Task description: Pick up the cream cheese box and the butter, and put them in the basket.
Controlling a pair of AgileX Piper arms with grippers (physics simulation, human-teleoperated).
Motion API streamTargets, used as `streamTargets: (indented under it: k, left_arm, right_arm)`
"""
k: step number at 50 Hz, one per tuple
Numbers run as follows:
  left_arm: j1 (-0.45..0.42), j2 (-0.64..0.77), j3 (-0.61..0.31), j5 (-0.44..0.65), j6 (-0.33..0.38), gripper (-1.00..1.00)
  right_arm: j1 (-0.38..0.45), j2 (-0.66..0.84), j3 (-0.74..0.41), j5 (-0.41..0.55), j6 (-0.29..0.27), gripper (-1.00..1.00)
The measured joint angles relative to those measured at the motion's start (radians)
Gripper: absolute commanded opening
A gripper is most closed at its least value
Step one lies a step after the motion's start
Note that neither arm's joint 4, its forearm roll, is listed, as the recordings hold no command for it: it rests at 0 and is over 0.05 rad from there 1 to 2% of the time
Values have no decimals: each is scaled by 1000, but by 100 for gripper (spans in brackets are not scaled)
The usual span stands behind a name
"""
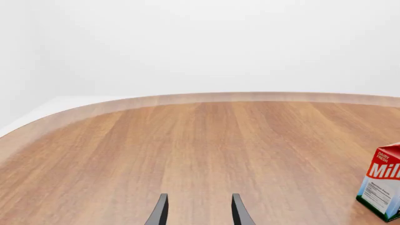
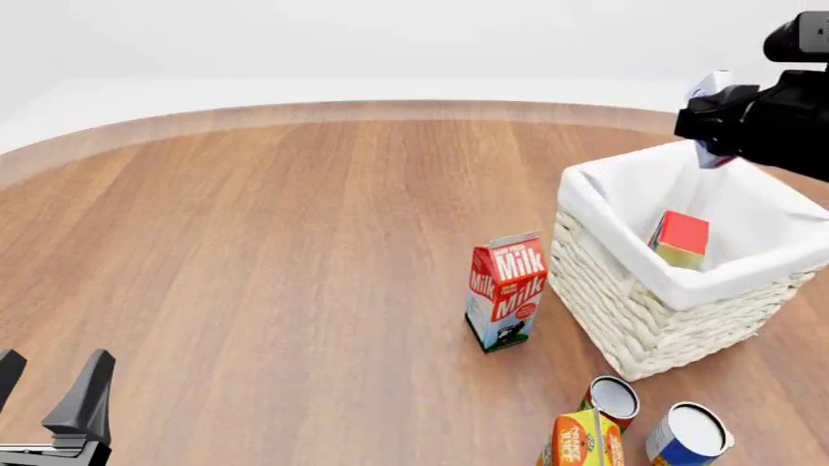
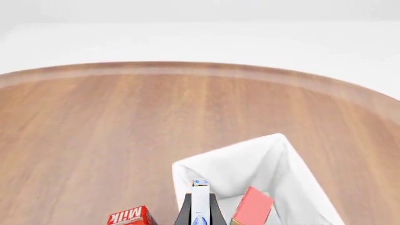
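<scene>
My right gripper (image 2: 709, 124) is shut on the cream cheese box (image 2: 712, 88), a slim white box with blue print, and holds it above the far side of the basket (image 2: 622, 301). In the right wrist view the box (image 3: 200, 199) stands between my fingers over the white liner (image 3: 250, 159). The butter (image 2: 680, 239), a red and orange carton, lies inside the basket and also shows in the right wrist view (image 3: 253, 207). My left gripper (image 2: 46, 388) is open and empty at the near left of the table, far from the basket; it also shows in the left wrist view (image 1: 198, 213).
A red-and-white milk carton (image 2: 506, 291) stands upright just left of the basket, and shows in the left wrist view (image 1: 382, 185). Two closed cans (image 2: 612, 398) (image 2: 686, 433) and an orange-yellow juice carton (image 2: 580, 442) sit in front of the basket. The table's curved far edge (image 2: 388, 112) runs behind.
</scene>
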Motion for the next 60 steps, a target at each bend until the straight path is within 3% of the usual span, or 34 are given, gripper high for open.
streamTargets:
  k: [60]
  left_arm:
    - [0,0,0,0,0,100]
  right_arm:
    - [-120,157,133,-188,-66,-100]
